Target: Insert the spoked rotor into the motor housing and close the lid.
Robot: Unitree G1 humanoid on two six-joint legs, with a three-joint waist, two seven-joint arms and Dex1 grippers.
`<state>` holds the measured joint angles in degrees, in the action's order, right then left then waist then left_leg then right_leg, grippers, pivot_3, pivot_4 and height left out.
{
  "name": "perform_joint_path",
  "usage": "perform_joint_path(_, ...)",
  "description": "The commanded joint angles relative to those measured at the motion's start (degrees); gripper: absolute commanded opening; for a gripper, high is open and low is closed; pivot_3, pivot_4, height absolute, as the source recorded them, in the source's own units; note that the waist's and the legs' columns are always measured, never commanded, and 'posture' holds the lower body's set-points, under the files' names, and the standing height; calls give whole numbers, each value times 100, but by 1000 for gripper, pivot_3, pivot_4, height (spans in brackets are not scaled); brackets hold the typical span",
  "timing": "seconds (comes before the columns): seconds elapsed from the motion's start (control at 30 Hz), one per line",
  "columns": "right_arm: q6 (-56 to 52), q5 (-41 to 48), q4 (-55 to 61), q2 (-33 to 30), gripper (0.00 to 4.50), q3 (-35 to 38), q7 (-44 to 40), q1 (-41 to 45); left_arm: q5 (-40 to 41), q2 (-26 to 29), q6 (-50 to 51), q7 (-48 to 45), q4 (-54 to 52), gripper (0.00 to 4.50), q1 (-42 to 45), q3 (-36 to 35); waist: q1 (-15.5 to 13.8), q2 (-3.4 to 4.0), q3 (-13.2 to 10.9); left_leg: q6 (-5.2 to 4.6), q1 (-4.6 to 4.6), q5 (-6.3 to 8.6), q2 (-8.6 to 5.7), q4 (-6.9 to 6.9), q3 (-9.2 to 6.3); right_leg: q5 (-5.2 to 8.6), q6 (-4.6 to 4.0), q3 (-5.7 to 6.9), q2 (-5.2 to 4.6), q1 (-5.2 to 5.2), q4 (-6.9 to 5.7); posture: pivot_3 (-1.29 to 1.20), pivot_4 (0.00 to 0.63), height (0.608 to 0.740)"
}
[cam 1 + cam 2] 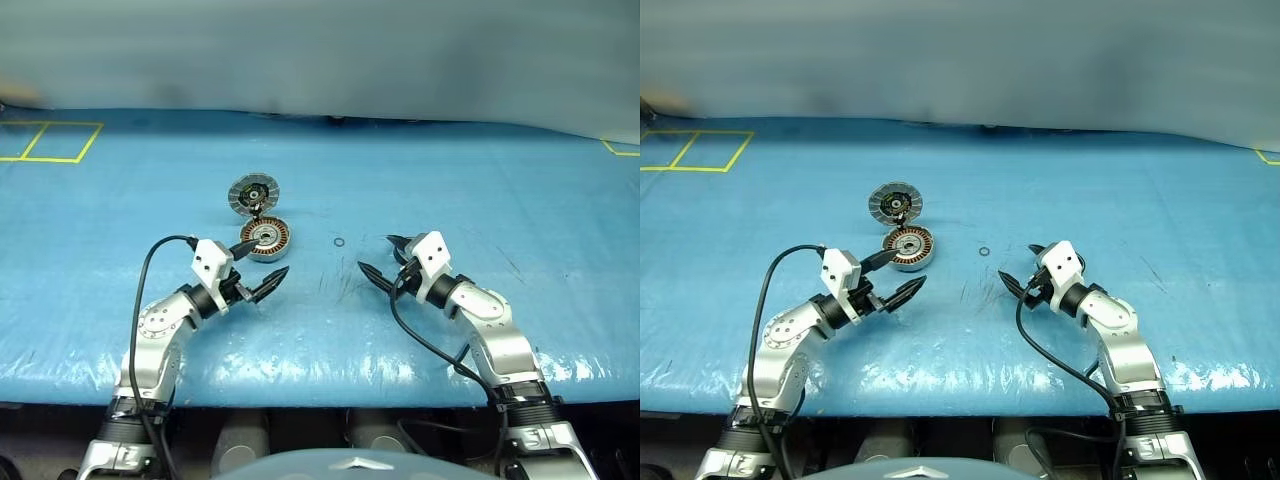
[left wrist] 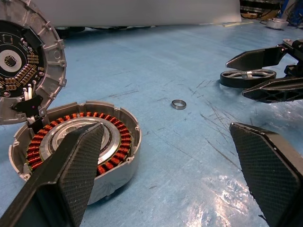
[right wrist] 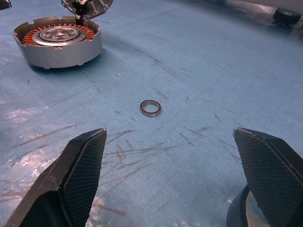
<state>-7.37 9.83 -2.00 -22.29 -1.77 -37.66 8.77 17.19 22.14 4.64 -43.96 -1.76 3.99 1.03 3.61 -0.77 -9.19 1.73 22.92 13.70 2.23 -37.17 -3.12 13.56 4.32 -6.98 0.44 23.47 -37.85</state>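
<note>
The motor housing (image 1: 267,238), a round silver case with copper windings, lies open on the blue table. Its lid (image 1: 253,193) stands tilted up behind it, joined at the rim, with the segmented face and dark centre showing. My left gripper (image 1: 262,265) is open just in front of the housing, one finger (image 2: 71,175) reaching over its near rim. In the left wrist view the spoked rotor (image 2: 247,75) lies flat on the table between the spread fingers of my right gripper (image 1: 378,254), which is open. The rotor's edge (image 3: 236,210) sits under one right finger.
A tiny thin metal ring (image 1: 339,242) lies on the table between the two grippers. Yellow tape marks (image 1: 60,140) sit at the far left and one at the far right (image 1: 622,150). The table's front edge (image 1: 320,395) runs close below both arms.
</note>
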Motion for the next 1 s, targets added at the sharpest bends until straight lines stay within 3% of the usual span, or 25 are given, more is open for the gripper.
perform_joint_path(0.03, 151, 36, 54, 5, 4487, 16, -38, 129, -374, 556, 134, -288, -361, 4500, 171, 203, 3, -1, 0, 0, 0, 0, 0, 0, 0, 0, 0, 0, 0, 0, 0, 0, 150, 740)
perform_joint_path(0.17, 166, 34, 5, 30, 4487, -3, -43, 174, -973, 1601, 422, -902, -600, 4500, 672, 660, 8, 2, -2, 1, 0, -1, 3, 0, -1, 14, -24, 1, 5, 4, -6, 0, 150, 740)
perform_joint_path(0.3, 213, 17, -123, 65, 4487, -73, -103, 257, -1598, 2602, 513, -2155, -593, 4500, 1804, 1404, -2, 1, -5, 2, 2, -1, 2, 0, 2, 16, -27, 2, 4, 4, -5, 0, 150, 740)
perform_joint_path(0.37, 248, 13, -204, 90, 4487, -116, -139, 316, -1886, 2852, 417, -2722, -434, 4500, 2441, 1788, 10, 3, -6, 1, 1, -1, 2, 4, 4, 15, -26, 0, 3, 5, -1, 0, 150, 740)
perform_joint_path(0.5, 248, 29, -262, 91, 4487, -143, -187, 387, -2370, 2820, -4, -3533, 118, 4500, 3513, 2425, 19, 5, -8, -2, 5, 1, 1, 10, 5, 10, -17, 0, 4, 9, 0, 0, 150, 740)
perform_joint_path(0.77, 302, 49, -246, 101, 4487, -123, -182, 503, -3176, 2190, -1380, -4154, 2099, 4500, 5093, 3184, 38, 4, -12, -12, 11, 7, 4, 9, 2, 14, -21, 1, 8, 17, -5, 0, 150, 740)
perform_joint_path(1.0, 394, 47, -82, 243, 4487, -103, -1, 112, -3442, 1691, -1949, -4376, 3347, 4500, 5682, 3307, 27, 5, -14, -22, 18, 13, 1, 5, 2, 15, -28, 1, 5, 18, -5, 0, 150, 740)
